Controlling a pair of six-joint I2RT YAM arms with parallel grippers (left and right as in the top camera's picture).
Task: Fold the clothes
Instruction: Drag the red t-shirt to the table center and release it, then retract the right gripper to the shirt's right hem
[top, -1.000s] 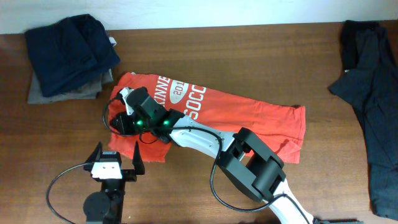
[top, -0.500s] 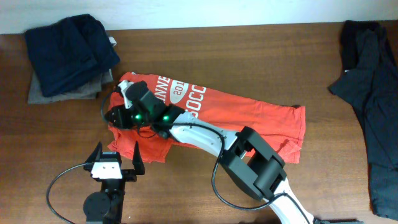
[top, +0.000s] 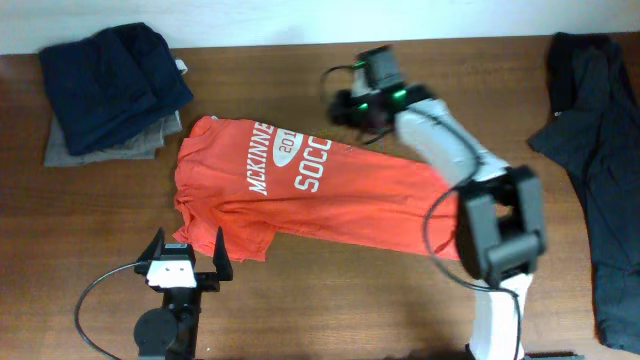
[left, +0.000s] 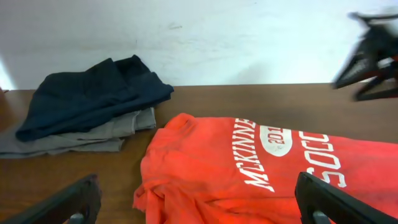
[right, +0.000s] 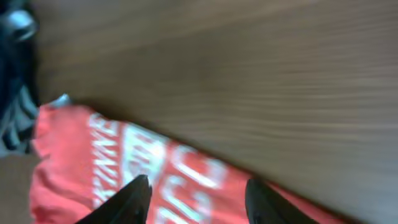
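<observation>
**Release and retreat.** Your right gripper (top: 345, 103) has let go and swung clear of the T-shirt (top: 330, 200). Its jaws are parted and empty, and the shirt lies flat just ahead of them. Your left gripper (top: 185, 262), spread wide and empty, faces the near hem. In all likelihood, the next fold is still to do.

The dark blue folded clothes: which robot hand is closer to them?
Left. The left gripper sits at the near edge, below the dark blue folded clothes. The right gripper hovers farther off to their right, by the red-orange T-shirt's far edge.
</observation>
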